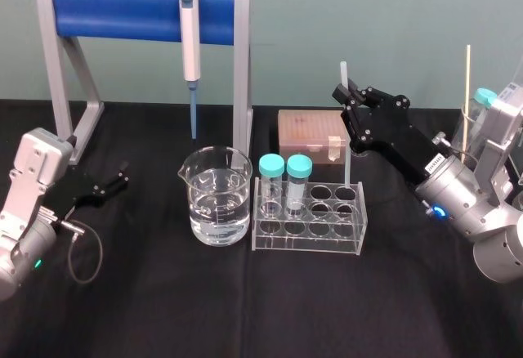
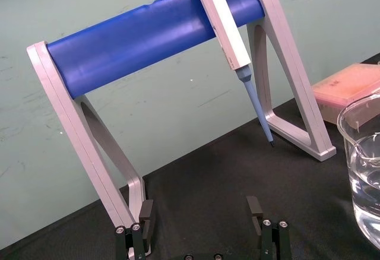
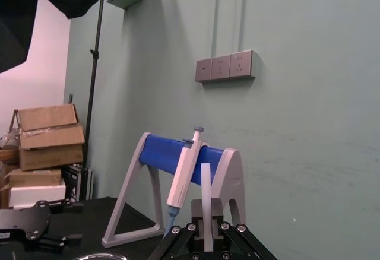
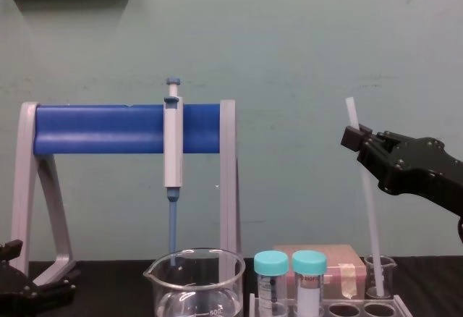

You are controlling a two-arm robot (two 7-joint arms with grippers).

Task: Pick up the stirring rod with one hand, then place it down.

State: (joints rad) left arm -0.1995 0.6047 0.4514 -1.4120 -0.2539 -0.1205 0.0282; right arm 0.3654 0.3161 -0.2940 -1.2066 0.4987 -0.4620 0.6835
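Right gripper (image 1: 349, 96) clamped on rod (image 4: 368, 216), high up, just below its top end. Seen from the right wrist, the rod sits squarely between the two fingers. Rod near upright with a slight lean. Its lower end hangs free in front of the small beaker (image 4: 380, 277), outside it, over the back right of the rack (image 1: 310, 215). Left gripper (image 1: 121, 178) parked low at table's left side, fingers spread wide, holding nothing.

Risks, as I judge them:
- Grip is far from the lower end. A smooth rod may pivot or slide in the jaws, so the free end could swing.
- Any sideways move before the tip is lifted clear could bump the small beaker.
- Capped tubes (image 1: 284, 180) stand near, in the rack; a swinging tip could strike them.
- On setting down, letting go while the rod leans could let it roll on the table.
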